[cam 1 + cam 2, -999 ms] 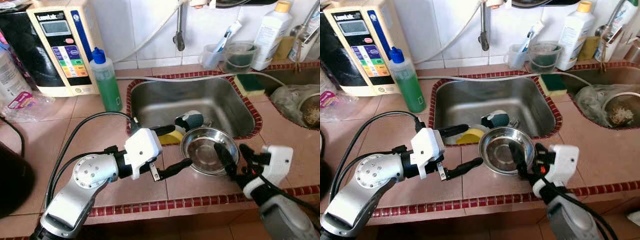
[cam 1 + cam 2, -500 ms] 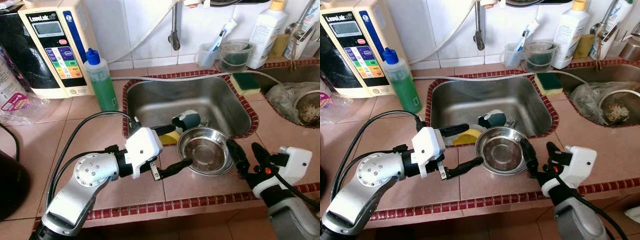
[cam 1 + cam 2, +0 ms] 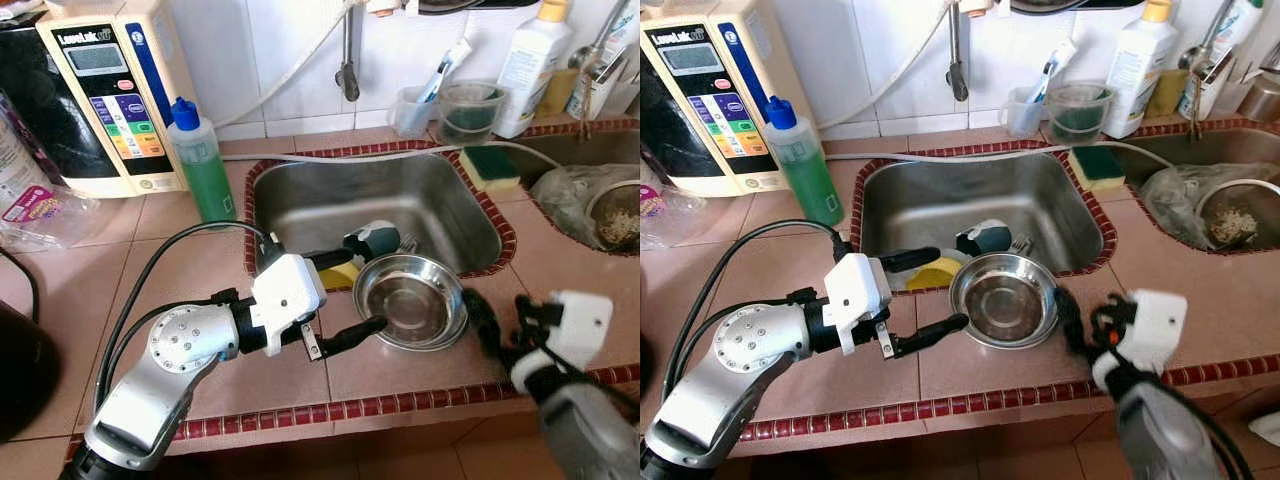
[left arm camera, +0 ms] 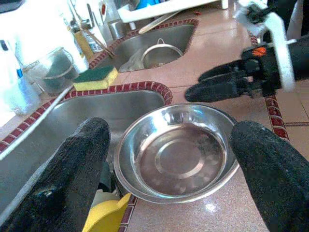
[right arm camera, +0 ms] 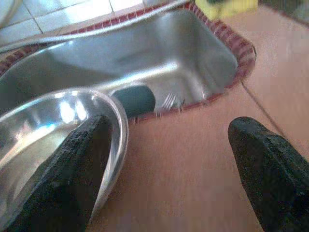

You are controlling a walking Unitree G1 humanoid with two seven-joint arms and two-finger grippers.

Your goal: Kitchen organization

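Left pincer (image 3: pixel 342 296) was spread wide open, holding nothing, fingers either side of the steel bowl (image 3: pixel 410 300), which sat on the tiled surface (image 3: pixel 190 250) at the sink's (image 3: pixel 430 200) front rim. Right pincer (image 3: pixel 1087 322) was open too, empty, just beside the bowl's right edge. Behind the bowl, inside the sink: yellow plastic dish, dark cup (image 3: pixel 982 237), fork. Green soap bottle (image 3: pixel 205 165) stood further left.

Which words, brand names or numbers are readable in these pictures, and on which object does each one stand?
"LeveLuk SD": only partly legible, on the dark top panel of the cream countertop machine, above its small screen.
Coloured buttons on that machine: captions too small to read.
Pink label on the clear plastic packet: print blurred, unreadable.
White bottle by the wall: no label text can be made out.
Green soap bottle: no readable text.
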